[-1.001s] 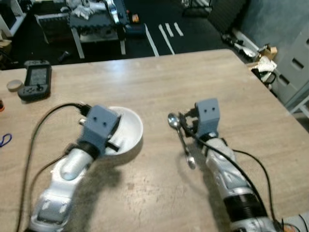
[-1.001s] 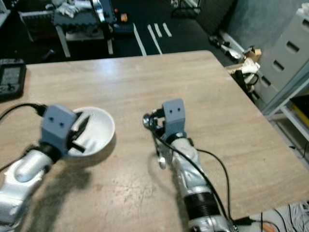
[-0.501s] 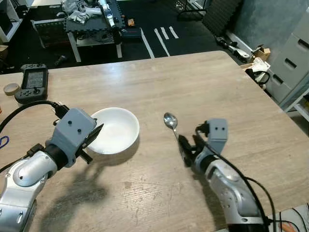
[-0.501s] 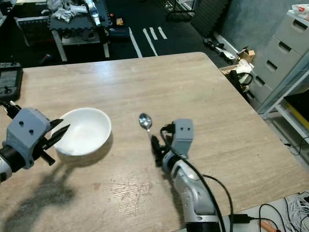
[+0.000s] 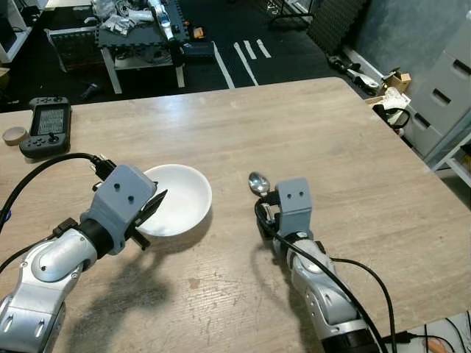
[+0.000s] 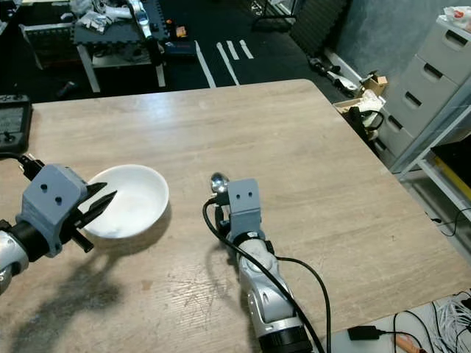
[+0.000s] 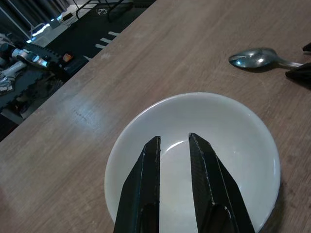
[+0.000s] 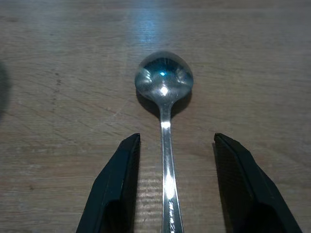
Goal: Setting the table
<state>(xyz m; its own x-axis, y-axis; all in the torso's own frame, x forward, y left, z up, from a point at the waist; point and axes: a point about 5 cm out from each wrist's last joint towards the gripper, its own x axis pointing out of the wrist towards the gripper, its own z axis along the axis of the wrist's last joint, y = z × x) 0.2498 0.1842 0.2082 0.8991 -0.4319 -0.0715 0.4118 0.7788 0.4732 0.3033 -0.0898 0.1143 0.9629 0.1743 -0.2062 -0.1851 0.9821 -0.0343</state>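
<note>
— Where it lies on the pale wood-grain tabletop (image 5: 309, 125), how does the shiny silver metal spoon (image 8: 164, 92) look?
— Polished, its oval head mirroring light, the thin handle running back between the two black fingers (image 8: 114, 194) of the right gripper (image 8: 170, 184), which is spread wide on either side without touching it.
— And the round white ceramic bowl (image 5: 176, 198)?
— Shallow, plain, glossy, sitting apart from the spoon on the robot's left. The left gripper (image 7: 175, 160) hovers over it, its fingers nearly together with a slim gap, holding nothing.
— What else sits on the tabletop?
— A dark handheld game console (image 5: 45, 125) at the far left edge, with a small round tan disc (image 5: 12, 135) just beside it.
— And the room?
— Dark flooring with white tape strips (image 5: 239, 55), a low cluttered white bench (image 5: 125, 33) beyond the tabletop, and grey drawer units (image 6: 430, 81) off to the right.
</note>
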